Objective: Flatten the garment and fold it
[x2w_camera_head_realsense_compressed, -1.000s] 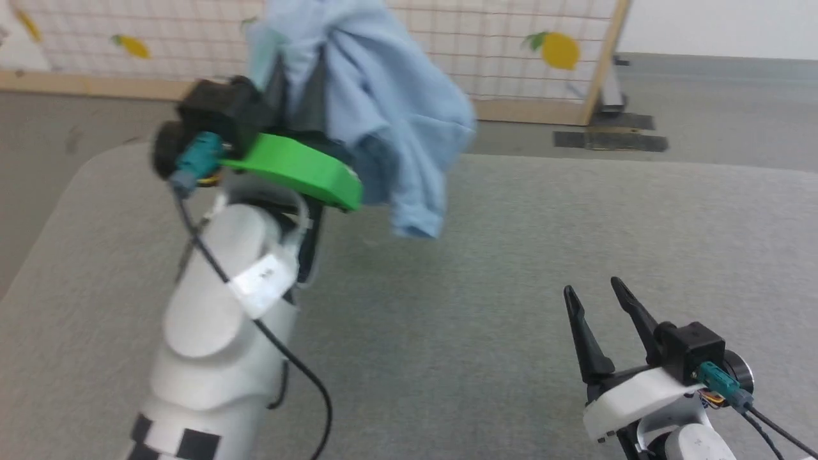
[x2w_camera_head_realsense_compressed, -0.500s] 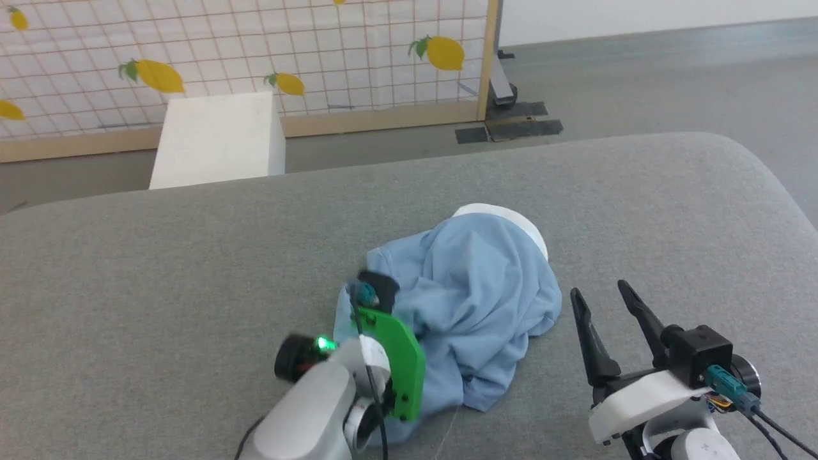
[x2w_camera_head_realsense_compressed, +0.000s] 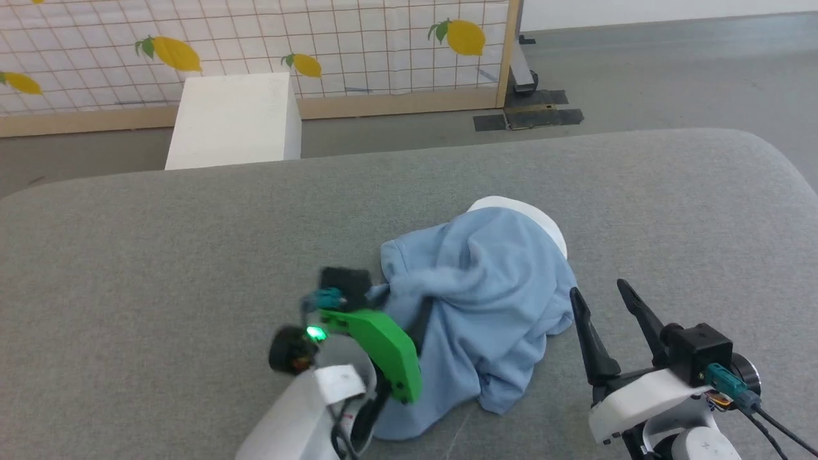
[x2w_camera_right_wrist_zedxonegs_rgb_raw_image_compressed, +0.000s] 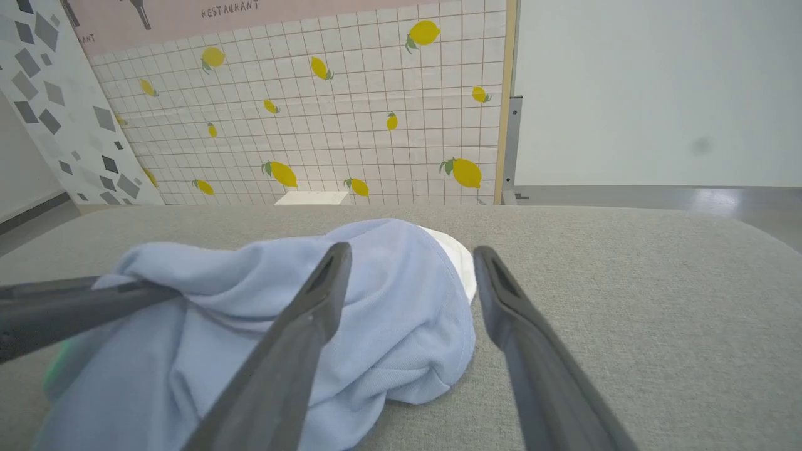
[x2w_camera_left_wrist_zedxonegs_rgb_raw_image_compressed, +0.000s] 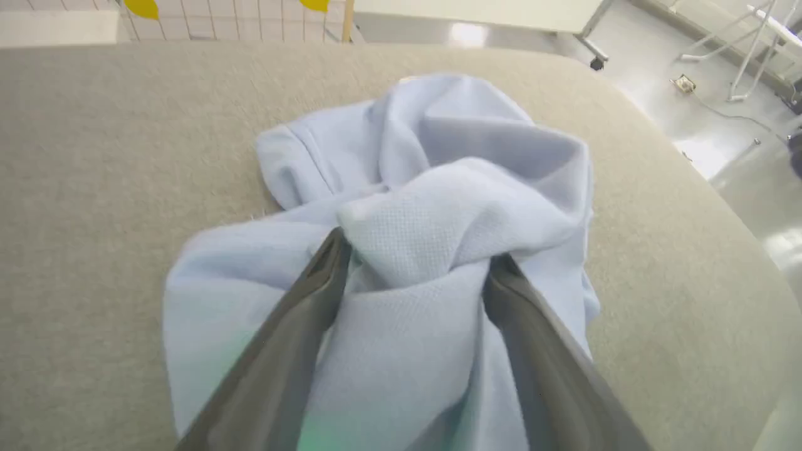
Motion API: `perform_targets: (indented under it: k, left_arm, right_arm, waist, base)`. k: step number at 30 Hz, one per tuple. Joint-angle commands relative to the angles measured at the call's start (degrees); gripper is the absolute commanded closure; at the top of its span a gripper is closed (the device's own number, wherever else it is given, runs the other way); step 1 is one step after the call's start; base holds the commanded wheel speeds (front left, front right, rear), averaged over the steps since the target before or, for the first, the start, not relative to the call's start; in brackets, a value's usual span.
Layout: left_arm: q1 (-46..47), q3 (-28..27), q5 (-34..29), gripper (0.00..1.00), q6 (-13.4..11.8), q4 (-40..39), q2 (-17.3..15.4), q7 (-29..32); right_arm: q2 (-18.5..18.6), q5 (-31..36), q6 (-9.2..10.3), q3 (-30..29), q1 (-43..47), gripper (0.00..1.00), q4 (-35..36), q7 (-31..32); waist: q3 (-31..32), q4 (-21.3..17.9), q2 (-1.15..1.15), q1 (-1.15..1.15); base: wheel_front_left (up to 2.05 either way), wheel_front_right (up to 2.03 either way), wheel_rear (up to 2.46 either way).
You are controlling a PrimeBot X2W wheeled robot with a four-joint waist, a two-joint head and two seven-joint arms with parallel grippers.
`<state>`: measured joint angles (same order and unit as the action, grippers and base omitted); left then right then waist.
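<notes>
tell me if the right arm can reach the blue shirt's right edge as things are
Probably yes. The right arm's fingers stand open just beside the right edge of the garment, with only bare grey surface around. The left arm's fingers are in the folds on the other side.

We see a grey, felt-like counter (x2w_camera_head_realsense_compressed: 128, 255) with rounded corners. Past its far edge a white box (x2w_camera_head_realsense_compressed: 233, 121) stands on the grey floor (x2w_camera_head_realsense_compressed: 671, 70). Behind the box runs a white gridded screen (x2w_camera_head_realsense_compressed: 358, 45) printed with yellow lemons (x2w_camera_head_realsense_compressed: 465, 38) and framed in pale wood (x2w_camera_head_realsense_compressed: 506, 57). Dark mats (x2w_camera_head_realsense_compressed: 527, 108) lie at its foot, and a plain white wall (x2w_camera_right_wrist_zedxonegs_rgb_raw_image_compressed: 651, 88) stands beside it.
</notes>
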<state>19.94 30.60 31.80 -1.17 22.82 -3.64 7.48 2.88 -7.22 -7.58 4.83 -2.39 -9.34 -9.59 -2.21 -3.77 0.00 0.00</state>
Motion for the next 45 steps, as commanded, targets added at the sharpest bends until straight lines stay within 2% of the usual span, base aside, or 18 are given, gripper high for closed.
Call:
perform_targets:
  k: [1,4,6,10,13,21,27,31,33,34,35,36,38,39,41,45]
  left_arm:
    - [-0.7,-1.4,-1.2,0.0,-0.9,-2.1,-0.7,-4.5]
    - [-1.8,-3.9,-3.2,0.0,-3.1,-6.0,-1.8,-13.0]
    - [-2.1,-4.9,-4.4,0.0,-4.4,-7.4,-2.6,-16.1]
    - [-1.7,-6.1,-5.4,0.0,-6.7,-7.8,-3.4,-16.8]
    - [0.8,-6.0,-5.4,0.0,-6.9,-6.1,-3.5,-14.8]
    - [13.0,-5.6,-4.7,0.0,-7.7,9.7,-2.1,-5.5]
    - [18.4,-3.9,-3.1,0.0,-8.0,22.1,-1.5,9.2]
    - [19.5,-2.7,-2.4,0.0,-7.4,26.1,-1.4,17.0]
    - [19.5,-2.2,-1.7,0.0,-6.1,26.9,-1.4,20.1]
    - [19.4,-1.6,-1.6,0.23,-5.2,27.1,-1.4,21.3]
    - [19.4,-1.1,-1.8,0.85,-4.4,26.8,-1.6,21.3]
    - [19.5,-1.2,-2.0,1.0,-4.2,26.0,-1.8,19.4]
    - [19.6,-2.3,-2.4,1.0,-5.1,23.9,-2.1,12.9]
    - [19.2,-3.8,-2.8,1.0,-6.4,21.8,-2.4,5.1]
    - [18.2,-5.3,-3.0,1.0,-7.5,20.0,-2.7,-1.9]
    - [14.6,-8.0,-2.2,1.0,-8.7,16.7,-4.1,-10.0]
  right_arm:
    - [0.0,0.0,0.09,-0.1,-0.8,0.0,0.4,-0.3]
    - [0.0,0.2,0.09,0.0,-0.8,0.0,0.8,-0.4]
    - [0.0,0.2,0.09,0.1,-0.9,0.0,1.1,-0.5]
    - [0.0,0.0,0.09,0.6,-1.3,0.0,1.4,-0.7]
    - [0.0,-0.3,0.09,0.5,-1.6,0.0,1.4,-1.0]
    - [0.0,-1.1,0.09,2.0,-3.2,0.0,0.3,-1.9]
    - [0.0,-1.6,0.09,2.6,-4.1,0.0,-1.3,-2.8]
    - [0.0,-1.5,0.09,2.5,-3.9,0.0,-2.0,-3.1]
    - [0.0,-1.5,0.09,2.3,-3.8,0.0,-2.2,-3.2]
    - [0.0,-1.4,0.09,2.2,-3.7,0.0,-2.3,-3.2]
    - [0.0,-1.3,0.09,2.1,-3.6,0.0,-2.3,-3.2]
    - [0.0,-1.3,0.09,2.1,-3.6,0.0,-2.3,-3.2]
    - [0.0,-1.1,0.09,2.0,-3.6,0.0,-2.2,-3.2]
    - [0.0,-0.9,0.09,2.1,-3.6,0.0,-2.1,-3.1]
    - [0.0,-0.7,0.09,1.9,-3.4,0.0,-2.1,-3.0]
    - [0.0,-0.4,0.09,1.4,-2.9,0.0,-1.7,-2.7]
  waist:
    - [0.1,0.5,0.0,0.0]
    - [0.2,0.6,0.0,0.0]
    - [-0.1,0.2,0.0,0.0]
    - [-1.2,-1.5,0.0,0.0]
    - [-2.3,-2.8,0.0,0.0]
    - [-5.5,-7.5,0.0,0.0]
    - [-6.1,-10.5,0.0,0.0]
    - [-5.8,-11.1,0.0,0.0]
    - [-5.6,-11.0,0.0,0.0]
    - [-5.3,-10.8,0.0,0.0]
    - [-5.2,-10.6,0.0,0.0]
    - [-5.1,-10.3,0.0,0.0]
    - [-4.8,-9.5,0.0,0.0]
    - [-4.2,-8.5,0.0,0.0]
    - [-3.5,-7.4,0.0,0.0]
    - [-2.3,-4.9,0.0,0.0]
  base:
    - [0.0,0.0,0.0]
    - [0.0,0.0,0.0]
    - [0.0,0.0,0.0]
    - [0.0,0.0,0.0]
    - [0.0,0.0,0.0]
    - [0.0,0.0,0.0]
    - [0.0,0.0,0.0]
    - [0.0,0.0,0.0]
    - [0.0,0.0,0.0]
    - [0.0,0.0,0.0]
    - [0.0,0.0,0.0]
    - [0.0,0.0,0.0]
    - [0.0,0.0,0.0]
    - [0.0,0.0,0.0]
    - [0.0,0.0,0.0]
    - [0.0,0.0,0.0]
